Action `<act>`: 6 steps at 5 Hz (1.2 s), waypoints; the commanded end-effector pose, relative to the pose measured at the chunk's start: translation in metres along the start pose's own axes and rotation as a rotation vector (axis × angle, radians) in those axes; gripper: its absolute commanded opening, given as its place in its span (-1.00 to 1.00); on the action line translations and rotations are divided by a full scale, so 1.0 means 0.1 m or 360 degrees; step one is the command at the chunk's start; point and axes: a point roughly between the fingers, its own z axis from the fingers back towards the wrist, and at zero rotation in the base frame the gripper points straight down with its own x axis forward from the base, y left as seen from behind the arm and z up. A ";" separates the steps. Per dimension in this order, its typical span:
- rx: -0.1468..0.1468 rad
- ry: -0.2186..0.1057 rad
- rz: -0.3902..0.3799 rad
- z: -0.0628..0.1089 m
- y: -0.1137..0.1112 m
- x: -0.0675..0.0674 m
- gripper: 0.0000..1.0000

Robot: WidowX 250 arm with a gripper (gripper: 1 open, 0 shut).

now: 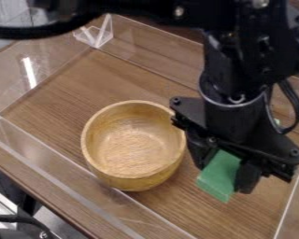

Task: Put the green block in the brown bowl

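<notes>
The green block (219,177) shows as a bright green piece between the black fingers (200,155) of my gripper (227,174), which points down and is shut on it. It hangs just right of the brown bowl (134,145), close to the rim's outer wall and low over the wooden tabletop (127,79). The bowl is a round, thick-walled wooden one with nothing in it. Most of the block's upper part is hidden by the gripper's black body.
Clear acrylic walls enclose the table: one runs along the front edge (64,177) and one along the left side. A small clear plastic stand (92,33) sits at the back left. The arm's dark body fills the upper right.
</notes>
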 end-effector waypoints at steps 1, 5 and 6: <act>-0.0027 -0.0062 0.0045 0.12 0.12 0.04 -1.00; 0.0012 -0.0081 0.0070 0.35 0.55 0.51 -1.00; 0.0025 -0.0063 0.0063 0.24 0.56 0.49 -1.00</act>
